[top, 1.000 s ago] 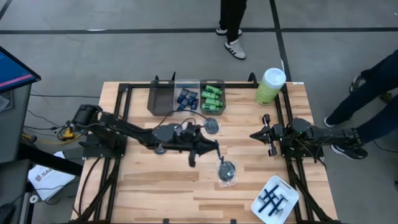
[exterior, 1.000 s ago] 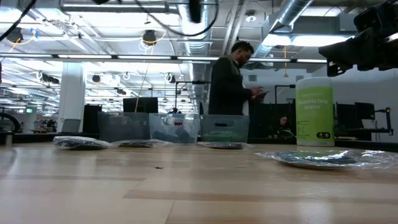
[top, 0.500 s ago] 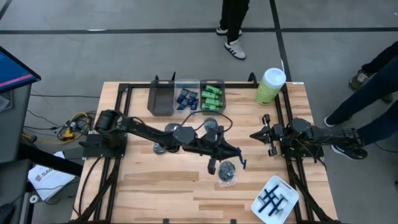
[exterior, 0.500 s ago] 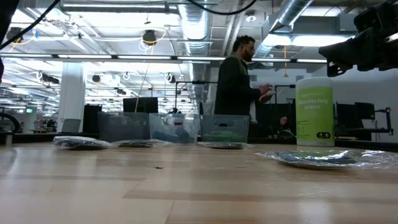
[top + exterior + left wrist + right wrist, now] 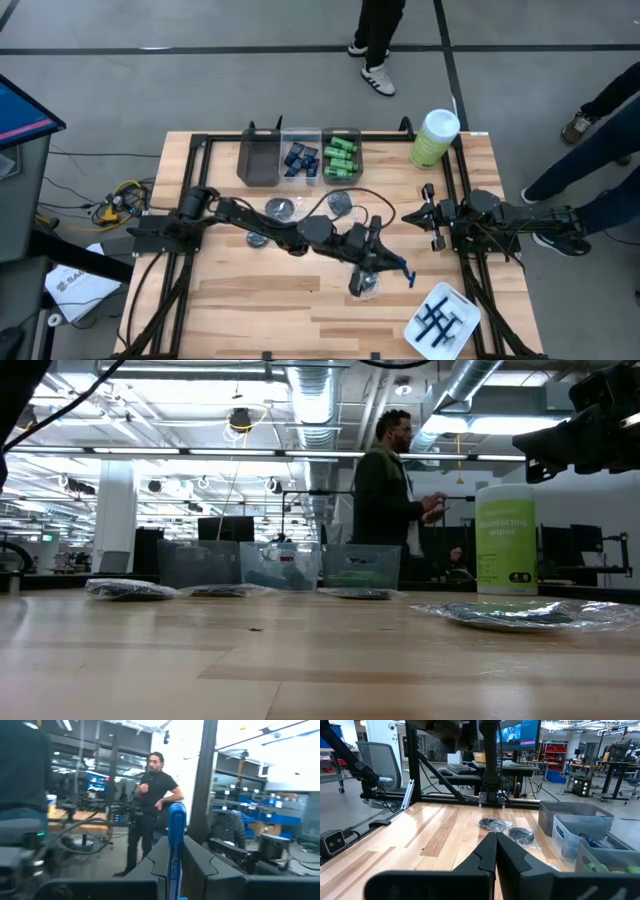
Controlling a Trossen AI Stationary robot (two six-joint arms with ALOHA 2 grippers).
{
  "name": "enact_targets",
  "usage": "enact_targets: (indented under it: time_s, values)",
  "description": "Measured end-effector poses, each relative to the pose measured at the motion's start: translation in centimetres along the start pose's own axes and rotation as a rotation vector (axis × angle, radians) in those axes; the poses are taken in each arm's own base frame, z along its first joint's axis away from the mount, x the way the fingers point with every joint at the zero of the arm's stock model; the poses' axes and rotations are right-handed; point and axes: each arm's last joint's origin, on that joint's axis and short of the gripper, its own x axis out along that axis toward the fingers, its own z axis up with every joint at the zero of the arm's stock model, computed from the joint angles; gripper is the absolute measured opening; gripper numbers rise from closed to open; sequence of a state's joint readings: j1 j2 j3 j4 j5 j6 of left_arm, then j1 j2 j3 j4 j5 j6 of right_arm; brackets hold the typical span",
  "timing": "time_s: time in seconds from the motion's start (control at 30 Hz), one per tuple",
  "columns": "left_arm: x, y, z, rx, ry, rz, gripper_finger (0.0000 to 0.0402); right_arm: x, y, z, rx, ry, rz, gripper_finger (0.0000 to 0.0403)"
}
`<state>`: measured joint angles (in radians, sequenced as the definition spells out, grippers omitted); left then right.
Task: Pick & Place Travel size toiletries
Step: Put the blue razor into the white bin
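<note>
My left arm reaches across the table's middle, and its gripper (image 5: pixel 388 263) is shut on a thin blue razor (image 5: pixel 404 269), just left of a white tray (image 5: pixel 462 322) that holds several dark razors. A round dark packet (image 5: pixel 364 288) lies on the table below the gripper. More packets (image 5: pixel 280 208) lie farther back. At the far edge, bins hold navy tubes (image 5: pixel 300 158) and green bottles (image 5: pixel 341 157). My right gripper (image 5: pixel 426 216) waits shut at the right side, holding nothing. My left gripper pinches the blue razor between its two fingers (image 5: pixel 161 862). A length of the razor (image 5: pixel 176 827) sticks out past the fingertips, along the fingers. The fingers come from the table's left, about level. The razor is lifted clear of the table.
A tall green canister (image 5: pixel 434 137) with a white lid stands at the far right corner. An empty dark bin (image 5: pixel 258 160) sits left of the tube bin. Black frame rails (image 5: pixel 205 150) edge the table. People stand beyond the far and right edges.
My left arm has stretched out toward the table's right edge and the white tray, carrying the blue razor clear of the table. Its wrist has rolled on the way. The packets and the right arm have stayed where they were.
</note>
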<state>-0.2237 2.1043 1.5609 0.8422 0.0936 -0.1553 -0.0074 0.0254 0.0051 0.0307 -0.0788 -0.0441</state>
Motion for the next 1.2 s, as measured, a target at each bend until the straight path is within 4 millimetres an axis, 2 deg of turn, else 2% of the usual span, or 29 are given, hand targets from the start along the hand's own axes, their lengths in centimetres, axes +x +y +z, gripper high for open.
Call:
enact_targets:
  time_s: [0.17, 0.6, 0.8, 1.2]
  values:
    - [0.9, -0.6, -1.0, 0.053, -0.009, -0.037, 0.0017, 0.0, 0.0, 0.0, 0.000, 0.000, 0.000, 0.0000]
    - [2.5, -0.4, -2.6, 0.156, -0.071, -0.079, 0.0017, 0.0, 0.0, 0.0, 0.000, 0.000, 0.000, 0.0000]
    - [2.8, -0.3, -4.3, 0.159, -0.094, -0.134, 0.0017, 0.0, 0.0, 0.0, 0.000, 0.000, 0.000, 0.0000]
    - [3.2, -1.7, -4.5, 0.258, -0.122, -0.177, 0.0017, 0.0, 0.0, 0.0, 0.000, 0.000, 0.000, 0.0000]
